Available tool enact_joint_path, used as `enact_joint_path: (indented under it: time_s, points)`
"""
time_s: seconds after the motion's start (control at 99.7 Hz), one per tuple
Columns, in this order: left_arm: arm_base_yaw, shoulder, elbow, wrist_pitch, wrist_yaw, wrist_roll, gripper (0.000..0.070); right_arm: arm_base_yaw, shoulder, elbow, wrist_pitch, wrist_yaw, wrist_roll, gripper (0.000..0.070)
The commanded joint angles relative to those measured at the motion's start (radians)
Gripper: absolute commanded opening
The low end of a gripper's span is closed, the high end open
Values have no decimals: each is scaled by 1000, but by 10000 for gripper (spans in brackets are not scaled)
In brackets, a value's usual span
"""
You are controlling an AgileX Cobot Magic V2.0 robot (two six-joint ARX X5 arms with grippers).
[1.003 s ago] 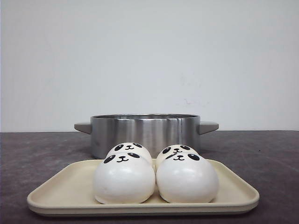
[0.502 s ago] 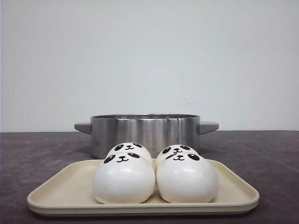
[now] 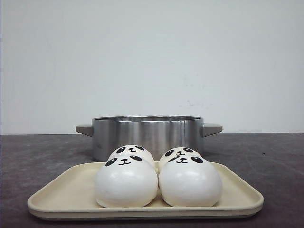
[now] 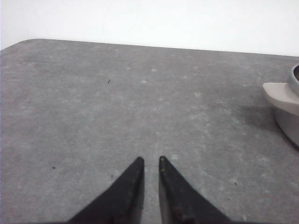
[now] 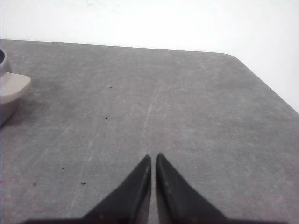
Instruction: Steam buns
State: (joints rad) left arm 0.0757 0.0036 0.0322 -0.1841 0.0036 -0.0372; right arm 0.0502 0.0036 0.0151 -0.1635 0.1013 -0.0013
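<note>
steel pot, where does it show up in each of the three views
Front view: the steel pot stands mid-frame, behind the tray of buns.
Left wrist view: only one pot handle and a strip of wall show at the frame's edge.
Right wrist view: again just a handle and a bit of wall at the edge.
Shared landmark: the pot's beige handles, over the grey table.
</note>
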Motion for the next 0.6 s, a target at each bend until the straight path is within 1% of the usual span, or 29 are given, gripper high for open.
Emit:
enact_joint_path:
  time_s: [0.0, 0.261, 0.321, 0.361, 0.421, 0.452, 0.492, 0.592]
  points:
    - [3, 0, -18, -4, 0, -1, 16, 0, 0, -3, 6, 3, -6, 10]
    - [3, 0, -18, -3, 0, -2, 16, 0, 0, -3, 6, 2, -5, 10]
    - [3, 0, -18, -2, 2, -22, 16, 0, 0, -3, 6, 2, -4, 10]
    - [3, 0, -18, -2, 5, -65, 16, 0, 0, -3, 8, 1, 1, 10]
    - [3, 0, -18, -2, 20, -167, 17, 0, 0, -3, 13, 1, 19, 10]
    - [3, 0, -18, -2, 28, -211, 16, 0, 0, -3, 19, 0, 41, 10]
    - [3, 0, -18, -3, 34, -287, 17, 0, 0, -3, 33, 0, 74, 10]
    - [3, 0, -16, -3, 35, -431, 17, 0, 0, -3, 90, -11, 158, 10]
